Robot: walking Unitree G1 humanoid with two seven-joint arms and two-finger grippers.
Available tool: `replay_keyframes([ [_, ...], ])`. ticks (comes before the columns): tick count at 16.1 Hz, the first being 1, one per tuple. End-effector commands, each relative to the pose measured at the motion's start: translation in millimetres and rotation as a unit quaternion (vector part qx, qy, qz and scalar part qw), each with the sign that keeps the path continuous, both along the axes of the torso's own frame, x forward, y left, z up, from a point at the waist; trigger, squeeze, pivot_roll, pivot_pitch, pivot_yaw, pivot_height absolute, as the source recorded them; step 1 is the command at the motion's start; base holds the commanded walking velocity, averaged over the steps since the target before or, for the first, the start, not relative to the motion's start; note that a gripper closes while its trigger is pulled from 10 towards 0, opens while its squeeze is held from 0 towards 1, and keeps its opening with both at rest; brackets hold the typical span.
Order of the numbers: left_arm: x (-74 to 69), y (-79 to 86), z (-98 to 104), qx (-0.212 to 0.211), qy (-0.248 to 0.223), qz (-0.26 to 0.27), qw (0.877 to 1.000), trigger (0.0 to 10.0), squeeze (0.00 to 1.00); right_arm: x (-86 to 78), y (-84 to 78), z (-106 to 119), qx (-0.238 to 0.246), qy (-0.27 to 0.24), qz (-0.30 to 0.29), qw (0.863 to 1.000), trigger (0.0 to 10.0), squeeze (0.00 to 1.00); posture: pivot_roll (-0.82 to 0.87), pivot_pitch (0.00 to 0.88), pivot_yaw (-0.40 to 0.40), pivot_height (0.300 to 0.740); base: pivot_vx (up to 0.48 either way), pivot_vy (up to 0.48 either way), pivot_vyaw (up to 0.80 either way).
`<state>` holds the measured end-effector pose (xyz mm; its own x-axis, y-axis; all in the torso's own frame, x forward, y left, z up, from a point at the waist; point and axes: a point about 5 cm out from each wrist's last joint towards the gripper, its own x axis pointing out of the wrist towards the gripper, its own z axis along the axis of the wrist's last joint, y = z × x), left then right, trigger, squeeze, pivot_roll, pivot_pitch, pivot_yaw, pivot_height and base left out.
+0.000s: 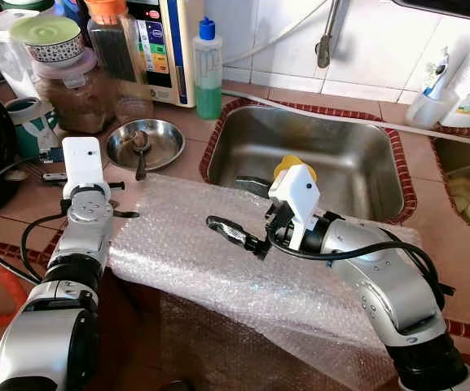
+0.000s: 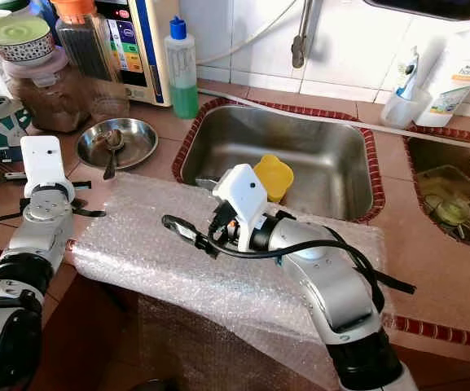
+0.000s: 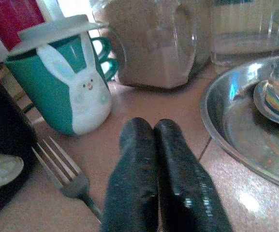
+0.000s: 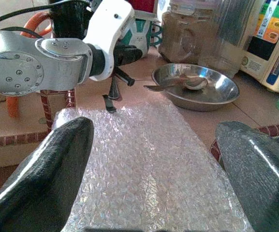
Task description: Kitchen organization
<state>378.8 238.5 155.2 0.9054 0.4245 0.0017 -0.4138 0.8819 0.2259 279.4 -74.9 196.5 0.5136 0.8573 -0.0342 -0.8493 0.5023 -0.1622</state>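
**Two end effectors at the bubble wrap sheet**

Bubble wrap sheet (image 1: 218, 261) lies on the tiled bench (image 1: 190, 122), its far edge beside the sink (image 1: 316, 155). Right end effector (image 1: 239, 213) hovers above the sheet, fingers spread wide, nothing held. Left end effector (image 3: 163, 169) sits off the sheet's left corner, fingers pressed together, empty, between a fork (image 3: 64, 171) and steel bowl (image 1: 145, 142).

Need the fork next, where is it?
The fork lies on the counter at the robot's left, just beside the shut left gripper, in front of the green bunny mug.
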Motion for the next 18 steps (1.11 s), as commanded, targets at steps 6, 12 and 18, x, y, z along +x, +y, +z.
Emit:
replay_keyframes([
  [6,-2.2,17.2,6,-0.030,0.022,0.124,0.992,10.0,1.00,-0.8,-0.5,0,-0.002,-0.005,-0.003,1.000,10.0,0.00,0.02,0.100,0.019,0.740,0.000,0.000,0.00],
  [12,-1.1,13.1,-9,-0.059,0.089,0.116,0.988,10.0,1.00,0.0,-1.3,0,-0.003,-0.006,-0.004,1.000,10.0,0.00,0.02,0.097,0.021,0.740,0.000,0.000,0.00],
  [18,-0.6,2.6,-23,-0.082,0.137,0.079,0.984,10.0,1.00,-0.4,-2.6,1,-0.004,-0.007,-0.005,1.000,10.0,0.00,0.01,0.096,0.021,0.740,0.000,0.000,0.00],
])
